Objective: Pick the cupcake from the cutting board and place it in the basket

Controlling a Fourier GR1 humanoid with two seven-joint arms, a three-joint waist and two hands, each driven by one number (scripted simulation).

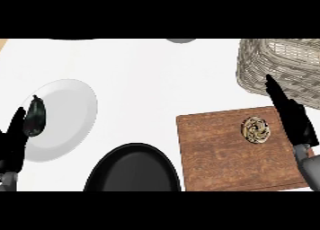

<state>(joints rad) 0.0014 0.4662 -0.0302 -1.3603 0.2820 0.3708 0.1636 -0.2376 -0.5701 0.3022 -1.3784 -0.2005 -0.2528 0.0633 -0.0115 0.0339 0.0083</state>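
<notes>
Golden swirl-topped cupcake (pixel 257 129) sits on cutting board (pixel 239 155); right hand (pixel 292 119) beside it, fingers straight.

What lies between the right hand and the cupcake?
Only bare cutting board, in the head view: the right hand stands just right of the cupcake, fingers straight.

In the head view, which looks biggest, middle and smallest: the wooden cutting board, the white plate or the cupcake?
1. Cutting board, the biggest.
2. White plate, a bit smaller, though it looks close to the board.
3. Cupcake, by far the smallest, sitting on the board.
</notes>
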